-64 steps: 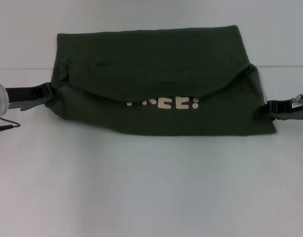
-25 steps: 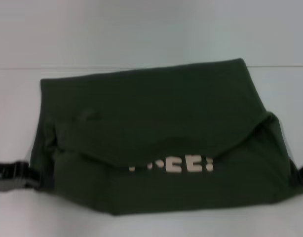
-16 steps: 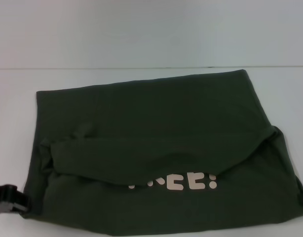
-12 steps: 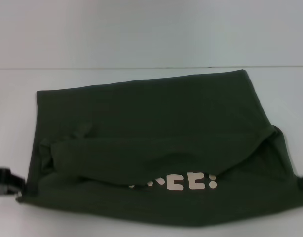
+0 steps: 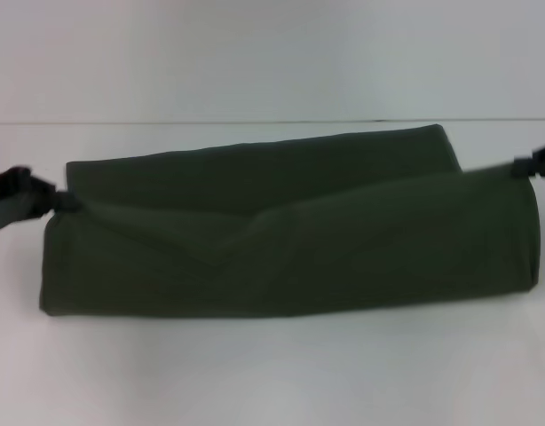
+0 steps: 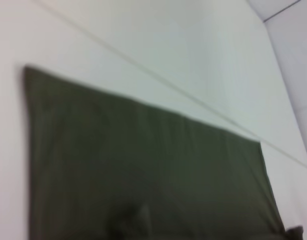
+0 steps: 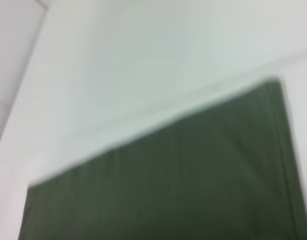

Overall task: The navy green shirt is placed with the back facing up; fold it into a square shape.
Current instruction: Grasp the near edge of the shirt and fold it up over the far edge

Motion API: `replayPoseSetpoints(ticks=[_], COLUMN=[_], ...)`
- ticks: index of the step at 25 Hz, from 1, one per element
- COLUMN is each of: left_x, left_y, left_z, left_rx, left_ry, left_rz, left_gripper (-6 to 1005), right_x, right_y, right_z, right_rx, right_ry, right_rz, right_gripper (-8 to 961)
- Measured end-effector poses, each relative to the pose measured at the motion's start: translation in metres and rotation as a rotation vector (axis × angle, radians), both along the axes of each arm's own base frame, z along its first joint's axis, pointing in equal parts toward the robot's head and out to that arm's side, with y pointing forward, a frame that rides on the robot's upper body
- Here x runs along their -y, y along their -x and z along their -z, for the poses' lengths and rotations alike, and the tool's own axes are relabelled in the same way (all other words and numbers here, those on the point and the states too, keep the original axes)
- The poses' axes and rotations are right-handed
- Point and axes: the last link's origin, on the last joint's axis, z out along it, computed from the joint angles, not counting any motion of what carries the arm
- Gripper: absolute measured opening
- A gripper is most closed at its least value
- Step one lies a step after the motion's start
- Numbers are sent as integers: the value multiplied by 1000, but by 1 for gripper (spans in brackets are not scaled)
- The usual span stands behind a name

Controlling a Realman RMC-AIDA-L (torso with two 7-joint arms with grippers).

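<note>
The navy green shirt point(image 5: 290, 235) lies across the white table point(image 5: 272, 373) as a long, low band, folded over on itself so that only plain dark cloth faces up; no lettering shows. A front layer reaches up over the rear layer, its upper edge running at a slant from the left end towards the right end, with a shallow V-shaped crease left of the middle.

The left gripper point(image 5: 55, 200) sits at the shirt's left end, right at the upper corner of the folded layer, touching the cloth there. It looks pinched on that corner. The right gripper point(image 5: 525, 166) is at the opposite end, at the upper right corner of the same layer, also against the cloth and seemingly clamped on it. The shirt spans the whole gap between the two grippers.

Both wrist views show only flat green cloth against the pale table.
</note>
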Motion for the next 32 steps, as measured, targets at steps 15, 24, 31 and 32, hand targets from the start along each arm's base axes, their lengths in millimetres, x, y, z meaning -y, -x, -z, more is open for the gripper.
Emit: replayPoseSetpoints(ticks=[15, 24, 31, 32], left_x=[-66, -76, -83, -84], left_y=[-17, -14, -20, -20], left_z=[30, 38, 40, 40], left_rx=[-144, -184, -197, -200], left_ry=[-201, -263, -306, -310], left_rz=[-83, -109, -96, -97], left_gripper=[21, 22, 22, 22], right_x=[-72, -94, -100, -100], right_y=[15, 39, 41, 41], right_z=[26, 48, 52, 52], right_rx=[196, 305, 355, 358], right_ry=[-399, -498, -554, -556], right_rz=[29, -9, -7, -5], right_gripper=[17, 18, 19, 19])
